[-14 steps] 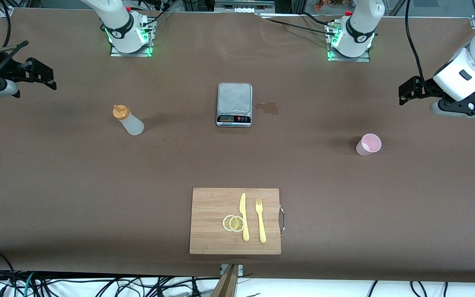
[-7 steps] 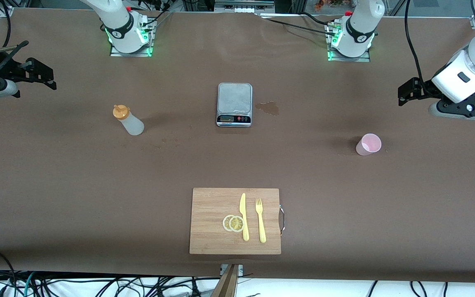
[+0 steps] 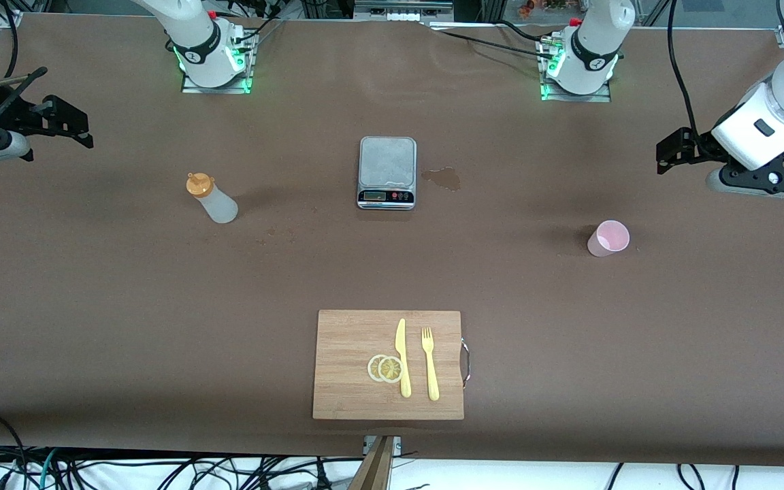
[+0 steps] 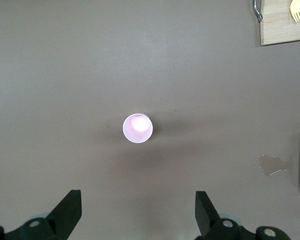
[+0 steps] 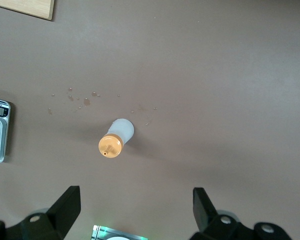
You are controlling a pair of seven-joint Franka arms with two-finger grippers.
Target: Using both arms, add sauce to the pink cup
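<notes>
The sauce bottle (image 3: 211, 199), whitish with an orange cap, stands on the table toward the right arm's end; it also shows in the right wrist view (image 5: 116, 139). My right gripper (image 3: 77, 126) hangs open and empty in the air over that end of the table, apart from the bottle; the right wrist view (image 5: 135, 207) shows its fingers wide apart. The pink cup (image 3: 608, 238) stands upright and looks empty toward the left arm's end, and shows in the left wrist view (image 4: 138, 128). My left gripper (image 3: 667, 151) is open and empty, up in the air, apart from the cup; its fingers show wide apart in the left wrist view (image 4: 138, 210).
A grey kitchen scale (image 3: 386, 172) sits mid-table with a wet stain (image 3: 443, 178) beside it. A wooden cutting board (image 3: 388, 364) nearer the front camera carries a yellow knife (image 3: 402, 357), a fork (image 3: 429, 363) and lemon slices (image 3: 385, 368).
My left arm has stayed in place. The right arm, the bottle and the cup have not moved.
</notes>
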